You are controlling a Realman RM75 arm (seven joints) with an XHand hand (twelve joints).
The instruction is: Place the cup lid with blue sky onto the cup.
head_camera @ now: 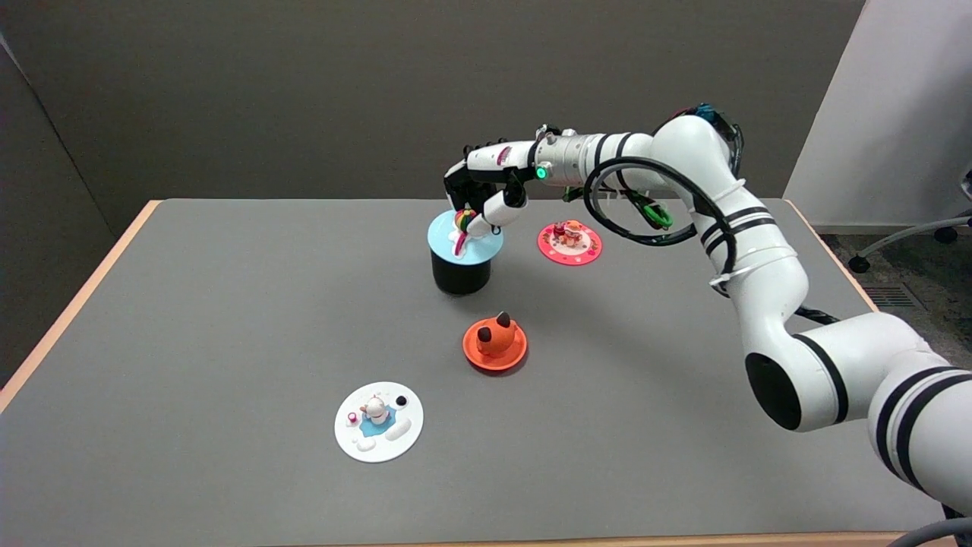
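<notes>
In the head view, the right hand (484, 199) is reaching over the black cup (461, 275), its fingers (486, 219) pinching the rainbow figure on top of the light-blue lid (465, 243). The lid is sitting on the cup's rim, slightly overhanging it. A pink lid (569, 243) is lying right of the cup, an orange lid (494, 343) nearer than the cup, and a white lid (379, 421) nearer still and left, all on the grey surface (228, 319).
</notes>
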